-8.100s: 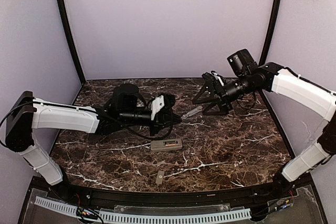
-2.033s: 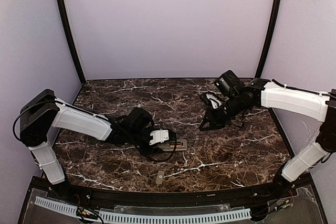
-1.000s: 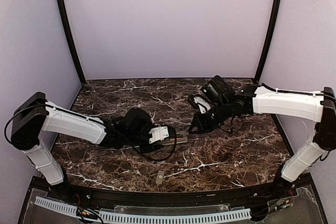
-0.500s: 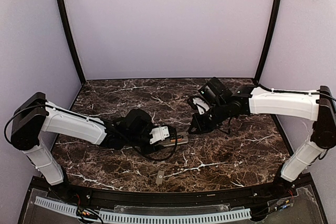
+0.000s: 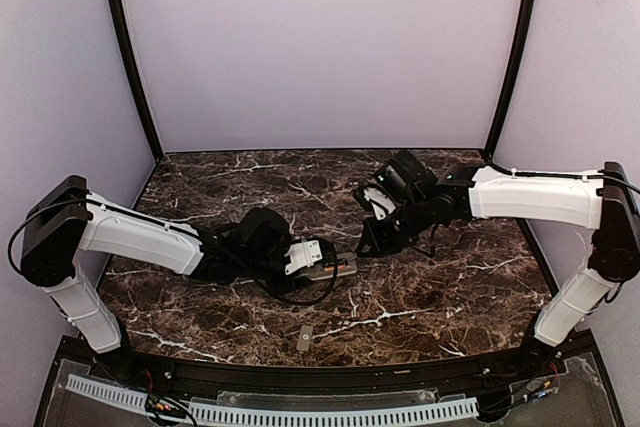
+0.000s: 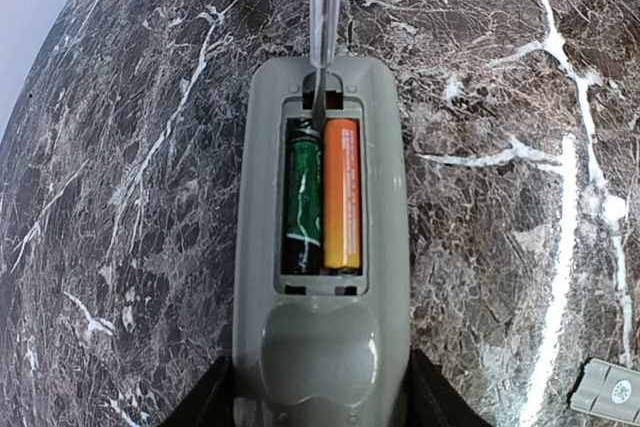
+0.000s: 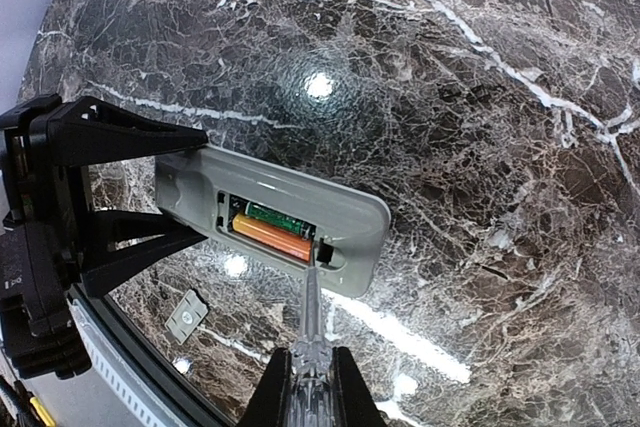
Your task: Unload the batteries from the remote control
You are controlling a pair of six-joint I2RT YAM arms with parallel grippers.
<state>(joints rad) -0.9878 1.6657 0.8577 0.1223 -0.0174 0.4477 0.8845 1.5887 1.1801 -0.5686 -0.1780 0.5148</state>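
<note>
The remote control [image 5: 335, 267] lies back-up on the marble, its battery bay uncovered. My left gripper [image 6: 320, 399] is shut on its near end, a black finger on each side of the grey body [image 6: 320, 342]. Two batteries lie side by side in the bay, one orange [image 6: 341, 192] and one dark green [image 6: 303, 197]; the right wrist view also shows the orange [image 7: 272, 237] and the green [image 7: 285, 219]. My right gripper [image 7: 312, 372] is shut on a clear pointed tool [image 7: 313, 312]. The tool's tip sits in the bay's end by the battery ends.
A small flat grey cover piece [image 5: 303, 338] lies loose on the table near the front edge, and it shows as well in the right wrist view [image 7: 186, 315]. Black frame posts and lilac walls enclose the table. The left arm [image 5: 140, 237] stretches low across the left half.
My right arm has moved left and down toward the remote, bringing the tool's tip to the battery bay. The left gripper has moved down and taken hold of the remote.
</note>
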